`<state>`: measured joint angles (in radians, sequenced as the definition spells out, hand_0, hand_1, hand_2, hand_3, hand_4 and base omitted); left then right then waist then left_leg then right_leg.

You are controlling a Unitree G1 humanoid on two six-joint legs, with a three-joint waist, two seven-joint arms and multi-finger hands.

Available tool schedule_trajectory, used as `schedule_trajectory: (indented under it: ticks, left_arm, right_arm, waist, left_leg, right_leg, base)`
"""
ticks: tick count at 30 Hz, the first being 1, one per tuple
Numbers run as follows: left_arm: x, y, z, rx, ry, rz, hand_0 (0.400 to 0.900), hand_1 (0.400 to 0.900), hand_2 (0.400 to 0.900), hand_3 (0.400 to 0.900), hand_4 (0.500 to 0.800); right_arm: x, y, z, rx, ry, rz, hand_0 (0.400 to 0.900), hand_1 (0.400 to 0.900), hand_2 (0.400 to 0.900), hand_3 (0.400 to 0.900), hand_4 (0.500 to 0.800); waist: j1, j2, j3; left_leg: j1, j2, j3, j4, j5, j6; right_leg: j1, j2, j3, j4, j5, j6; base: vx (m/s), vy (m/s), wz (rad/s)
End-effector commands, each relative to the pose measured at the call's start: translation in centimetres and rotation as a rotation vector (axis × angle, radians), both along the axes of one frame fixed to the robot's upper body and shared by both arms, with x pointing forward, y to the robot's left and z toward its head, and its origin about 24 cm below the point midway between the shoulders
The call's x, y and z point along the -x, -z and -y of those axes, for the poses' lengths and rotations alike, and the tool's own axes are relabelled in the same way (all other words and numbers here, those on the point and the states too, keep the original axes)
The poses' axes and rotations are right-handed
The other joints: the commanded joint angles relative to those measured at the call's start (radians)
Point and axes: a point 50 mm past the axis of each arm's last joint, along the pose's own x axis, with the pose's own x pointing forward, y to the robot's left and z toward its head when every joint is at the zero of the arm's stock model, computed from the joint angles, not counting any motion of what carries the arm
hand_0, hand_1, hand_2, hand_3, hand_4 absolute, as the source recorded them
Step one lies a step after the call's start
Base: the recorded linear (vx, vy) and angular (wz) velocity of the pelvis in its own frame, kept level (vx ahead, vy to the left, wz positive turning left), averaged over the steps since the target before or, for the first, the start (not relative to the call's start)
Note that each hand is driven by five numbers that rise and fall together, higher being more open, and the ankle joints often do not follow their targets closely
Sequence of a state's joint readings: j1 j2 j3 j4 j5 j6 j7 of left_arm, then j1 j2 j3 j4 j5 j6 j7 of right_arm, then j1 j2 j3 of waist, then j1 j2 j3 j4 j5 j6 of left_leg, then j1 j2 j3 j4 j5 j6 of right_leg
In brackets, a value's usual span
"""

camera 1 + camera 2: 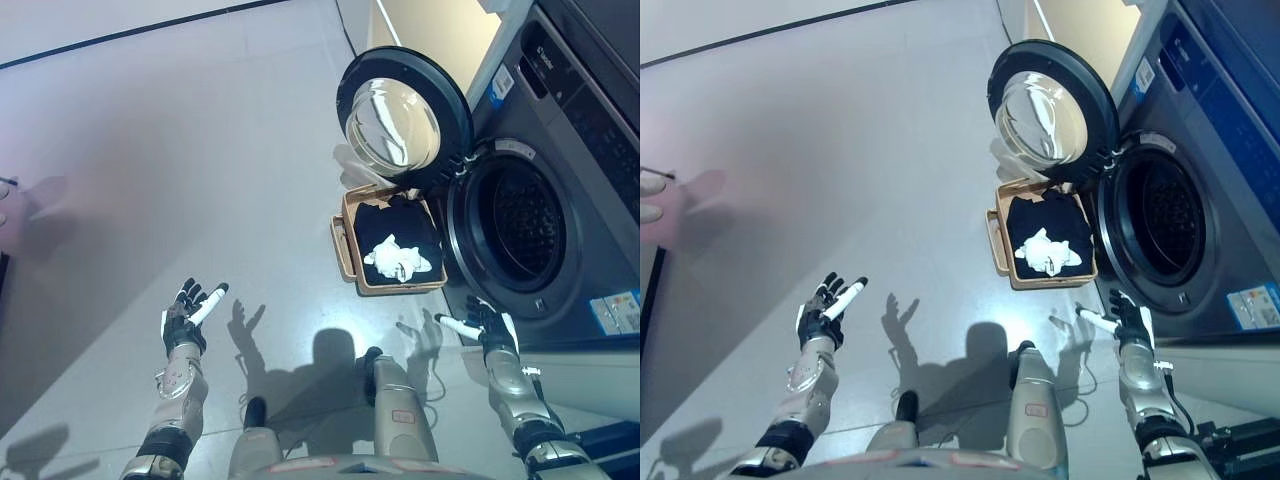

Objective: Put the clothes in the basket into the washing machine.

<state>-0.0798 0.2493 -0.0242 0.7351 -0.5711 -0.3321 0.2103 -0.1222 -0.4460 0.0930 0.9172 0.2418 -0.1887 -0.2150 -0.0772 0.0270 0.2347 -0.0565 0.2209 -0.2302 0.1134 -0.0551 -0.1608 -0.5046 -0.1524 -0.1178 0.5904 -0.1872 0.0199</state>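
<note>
A tan basket [346, 250] stands on the floor in front of the washing machine [560, 170]. It holds dark clothes [400, 225] with a white garment [400, 258] on top. The machine's round door [403, 118] is swung open and the drum [520, 225] looks dark inside. My left hand [190, 312] is raised at the lower left, open and empty, far from the basket. My right hand [485, 325] is raised at the lower right, open and empty, below the drum opening and right of the basket.
The grey tiled floor [200, 150] spreads to the left and back. Pale rounded things [650, 198] show at the left edge. The open door hangs just behind the basket.
</note>
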Motion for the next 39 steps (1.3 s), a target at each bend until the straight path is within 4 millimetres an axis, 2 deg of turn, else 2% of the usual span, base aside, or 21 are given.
schedule_trajectory:
  ticks: [1,2,3,4,6,7,9,10,11,12,14,17,19,22,26,27,29,31,35,37,39]
  left_arm:
    - [-1.7,-3.4,-2.4,-0.072,-0.061,0.175,0.9,0.9,0.9,0.9,0.8]
    - [-1.4,-2.4,-2.4,-0.053,-0.078,0.125,0.9,0.9,0.9,0.9,0.8]
    - [-1.5,-2.2,-2.4,-0.053,-0.077,0.11,0.9,0.9,0.9,0.9,0.8]
    - [-1.5,-2.2,-2.4,-0.053,-0.077,0.11,0.9,0.9,0.9,0.9,0.8]
    - [-1.1,-1.7,-2.8,-0.049,-0.106,0.081,0.9,0.9,0.9,0.9,0.8]
    - [-1.1,-1.7,-2.9,-0.049,-0.107,0.082,0.9,0.9,0.9,0.9,0.8]
    - [-0.7,-1.6,-3.3,-0.047,-0.137,0.084,0.9,0.9,0.9,0.9,0.8]
    - [-0.5,-1.5,-3.6,-0.042,-0.153,0.08,0.9,0.9,0.9,0.9,0.8]
    - [-0.5,-1.5,-3.6,-0.042,-0.154,0.081,0.9,0.9,0.9,0.9,0.8]
    - [-0.1,-1.5,-4.3,-0.039,-0.187,0.084,0.9,0.9,0.9,0.9,0.8]
    - [0.1,-1.8,-4.7,-0.039,-0.215,0.109,0.9,0.9,0.9,0.9,0.8]
    - [0.3,-2.2,-4.9,-0.046,-0.221,0.129,0.9,0.9,0.9,0.9,0.8]
    - [0.0,-2.4,-4.9,-0.059,-0.196,0.124,0.9,0.9,0.9,0.9,0.8]
    - [-0.9,-4.3,-4.6,-0.101,-0.142,0.213,0.9,0.9,0.9,0.9,0.8]
    - [-1.4,-4.5,-4.1,-0.071,-0.148,0.236,0.9,0.9,0.9,0.9,0.8]
    - [-1.7,-4.3,-3.6,-0.051,-0.147,0.235,0.9,0.9,0.9,0.9,0.8]
    - [-2.5,-5.2,-3.3,-0.032,-0.151,0.282,0.9,0.9,0.9,0.9,0.8]
    - [-2.9,-6.2,-2.6,-0.031,-0.121,0.329,0.9,0.9,0.9,0.9,0.8]
    - [-2.7,-6.7,-1.3,-0.035,-0.068,0.356,0.9,0.9,0.9,0.9,0.8]
    - [-2.7,-6.8,-0.9,-0.028,-0.061,0.364,0.9,0.9,0.9,0.9,0.8]
    - [-2.8,-7.0,-0.4,-0.027,-0.042,0.376,0.9,0.9,0.9,0.9,0.8]
  right_arm:
    - [-0.3,-1.7,1.6,0.067,0.049,0.111,0.9,0.9,0.9,0.9,0.8]
    - [-0.1,-1.5,1.9,0.062,0.08,0.101,0.9,0.9,0.9,0.9,0.8]
    - [-0.3,-1.5,1.9,0.064,0.087,0.103,0.9,0.9,0.9,0.9,0.8]
    - [-0.3,-1.5,1.9,0.064,0.087,0.103,0.9,0.9,0.9,0.9,0.8]
    - [-0.9,-1.7,1.9,0.07,0.091,0.104,0.9,0.9,0.9,0.9,0.8]
    - [-0.9,-1.7,1.9,0.069,0.091,0.104,0.9,0.9,0.9,0.9,0.8]
    - [-1.6,-1.9,1.6,0.073,0.08,0.105,0.9,0.9,0.9,0.9,0.8]
    - [-1.7,-1.8,1.4,0.071,0.078,0.102,0.9,0.9,0.9,0.9,0.8]
    - [-1.7,-1.8,1.4,0.071,0.078,0.102,0.9,0.9,0.9,0.9,0.8]
    - [-2.3,-1.9,0.9,0.065,0.058,0.112,0.9,0.9,0.9,0.9,0.8]
    - [-2.9,-2.0,0.2,0.059,0.042,0.119,0.9,0.9,0.9,0.9,0.8]
    - [-4.3,-2.5,-0.8,0.098,-0.044,0.107,0.9,0.9,0.9,0.9,0.8]
    - [-5.4,-3.1,-0.8,0.204,-0.114,0.065,0.9,0.9,0.9,0.9,0.8]
    - [-7.5,-4.5,-0.3,0.348,-0.14,0.024,0.9,0.9,0.9,0.9,0.8]
    - [-8.9,-6.0,0.4,0.435,-0.131,0.0,0.9,0.9,0.9,0.9,0.8]
    - [-9.6,-7.1,1.0,0.486,-0.116,0.001,0.9,0.9,0.9,0.9,0.8]
    - [-9.9,-8.2,2.0,0.523,-0.082,0.014,0.9,0.9,0.9,0.9,0.8]
    - [-9.6,-8.9,3.4,0.557,-0.029,0.01,0.9,0.9,0.9,0.9,0.8]
    - [-9.6,-11.0,5.5,0.606,0.099,0.038,0.9,0.9,0.9,0.9,0.8]
    - [-10.0,-12.4,6.1,0.653,0.117,0.057,0.9,0.9,0.9,0.9,0.8]
    - [-9.5,-13.2,7.4,0.699,0.157,0.043,0.9,0.9,0.9,0.9,0.8]
  waist:
    - [0.021,-0.054,0.005]
    - [0.042,-0.076,0.017]
    - [0.053,-0.091,0.021]
    - [0.056,-0.089,0.024]
    - [0.091,-0.117,0.03]
    - [0.096,-0.117,0.036]
    - [0.117,-0.093,0.03]
    - [0.127,-0.083,0.03]
    - [0.129,-0.084,0.033]
    - [0.141,-0.061,0.025]
    - [0.151,-0.042,0.022]
    - [0.158,-0.015,0.029]
    - [0.171,-0.001,0.042]
    - [0.207,0.018,0.09]
    - [0.223,0.03,0.122]
    - [0.23,0.037,0.139]
    - [0.229,0.045,0.158]
    - [0.234,0.054,0.172]
    - [0.238,0.072,0.217]
    - [0.234,0.08,0.235]
    - [0.23,0.095,0.244]
  left_leg:
    - [0.048,-0.05,-0.038,0.325,0.197,0.083]
    - [-0.034,-0.118,-0.057,0.368,0.163,0.097]
    - [-0.083,-0.147,-0.059,0.365,0.131,0.103]
    - [-0.083,-0.145,-0.057,0.374,0.123,0.105]
    - [-0.194,-0.207,-0.05,0.322,0.04,0.11]
    - [-0.188,-0.205,-0.045,0.325,0.034,0.111]
    - [-0.199,-0.164,-0.025,0.166,0.07,0.086]
    - [-0.203,-0.14,-0.036,0.117,0.109,0.075]
    - [-0.195,-0.139,-0.034,0.11,0.111,0.074]
    - [-0.197,-0.092,-0.063,0.049,0.166,0.058]
    - [-0.184,-0.073,-0.075,0.043,0.168,0.047]
    - [-0.183,-0.094,-0.04,0.112,0.081,0.048]
    - [-0.217,-0.141,0.005,0.206,0.022,0.061]
    - [-0.291,-0.172,0.041,0.299,-0.029,0.074]
    - [-0.343,-0.178,0.048,0.305,-0.028,0.078]
    - [-0.371,-0.181,0.047,0.298,-0.019,0.074]
    - [-0.402,-0.18,0.028,0.276,0.003,0.068]
    - [-0.425,-0.18,0.014,0.259,0.025,0.064]
    - [-0.481,-0.181,-0.003,0.221,0.066,0.055]
    - [-0.513,-0.179,0.0,0.199,0.09,0.044]
    - [-0.547,-0.181,0.015,0.195,0.103,0.031]
  right_leg:
    - [0.124,0.019,0.128,-0.292,0.217,0.061]
    - [0.181,0.033,0.134,-0.315,0.212,0.053]
    - [0.205,0.034,0.139,-0.329,0.209,0.051]
    - [0.206,0.037,0.14,-0.325,0.205,0.051]
    - [0.27,0.049,0.161,-0.343,0.187,0.052]
    - [0.275,0.051,0.165,-0.341,0.184,0.052]
    - [0.316,0.064,0.176,-0.324,0.148,0.066]
    - [0.329,0.065,0.186,-0.32,0.139,0.073]
    - [0.331,0.065,0.189,-0.319,0.138,0.072]
    - [0.347,0.058,0.214,-0.31,0.119,0.086]
    - [0.359,0.037,0.246,-0.302,0.104,0.098]
    - [0.351,-0.03,0.302,-0.286,0.101,0.128]
    - [0.346,-0.091,0.328,-0.283,0.127,0.145]
    - [0.297,-0.139,0.316,-0.302,0.17,0.163]
    - [0.272,-0.152,0.292,-0.349,0.209,0.168]
    - [0.258,-0.156,0.273,-0.366,0.219,0.171]
    - [0.228,-0.154,0.258,-0.365,0.219,0.168]
    - [0.202,-0.154,0.247,-0.358,0.217,0.166]
    - [0.142,-0.155,0.218,-0.332,0.211,0.165]
    - [0.105,-0.16,0.2,-0.324,0.216,0.167]
    - [0.083,-0.173,0.178,-0.317,0.216,0.171]
  base:
    - [0.25,-0.413,-0.12]
    - [0.16,-0.225,-0.12]
    - [0.17,-0.22,-0.17]
    - [0.14,-0.105,-0.33]
    - [0.22,-0.05,-0.66]
    - [0.3,0.073,-0.89]
    - [0.27,0.193,-0.81]
    - [0.16,0.148,-0.49]
    - [0.22,0.267,-0.69]
    - [0.2,0.293,-0.68]
    - [0.19,0.381,-0.81]
    - [0.08,0.403,-0.66]
    - [0.06,0.406,-0.52]
    - [-0.09,0.237,-0.28]
    - [-0.06,0.08,-0.04]
    - [-0.05,0.009,0.2]
    - [-0.07,0.001,0.27]
    - [-0.05,-0.019,0.27]
    - [-0.06,-0.028,0.2]
    - [-0.08,-0.03,0.24]
    - [-0.06,-0.02,0.32]
